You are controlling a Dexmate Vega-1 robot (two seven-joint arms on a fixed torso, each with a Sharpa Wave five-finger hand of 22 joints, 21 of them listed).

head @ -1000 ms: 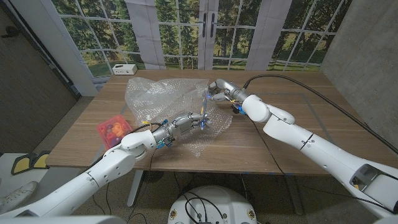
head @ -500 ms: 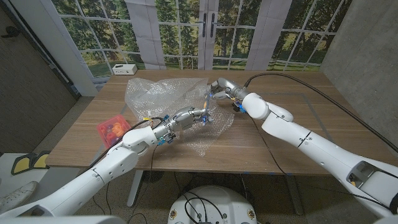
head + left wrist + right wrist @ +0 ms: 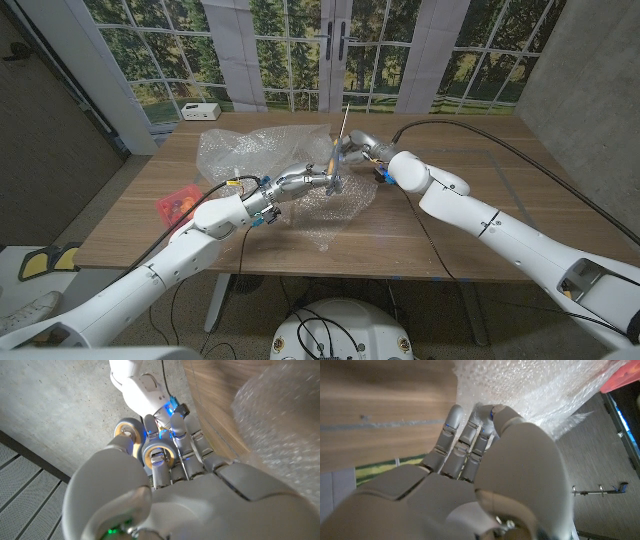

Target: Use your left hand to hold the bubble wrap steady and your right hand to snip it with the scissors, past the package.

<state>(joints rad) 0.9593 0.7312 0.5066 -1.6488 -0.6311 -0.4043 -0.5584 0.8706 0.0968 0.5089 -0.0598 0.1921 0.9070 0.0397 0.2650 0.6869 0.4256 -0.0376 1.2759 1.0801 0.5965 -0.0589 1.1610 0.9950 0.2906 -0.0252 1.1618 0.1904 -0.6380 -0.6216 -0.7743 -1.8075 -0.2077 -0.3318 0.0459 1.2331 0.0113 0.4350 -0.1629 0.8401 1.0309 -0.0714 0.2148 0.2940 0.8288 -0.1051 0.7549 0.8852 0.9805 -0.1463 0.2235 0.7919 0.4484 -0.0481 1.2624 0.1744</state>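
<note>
Bubble wrap (image 3: pixel 268 165) lies mid-table, package (image 3: pixel 178 207) at its 8 o'clock. Your right hand is at the wrap; grip unclear. Left hand holds the scissors (image 3: pixel 338 140), blade up. Snip not yet made, probably: next, lower the blades onto the wrap.

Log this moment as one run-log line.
left hand: holds scissors, raised | right hand: at bubble wrap | cut: not visible

White glossy arms (image 3: pixel 480 215) — silver-grey jointed fingers (image 3: pixel 451 440), blue lights.
</note>
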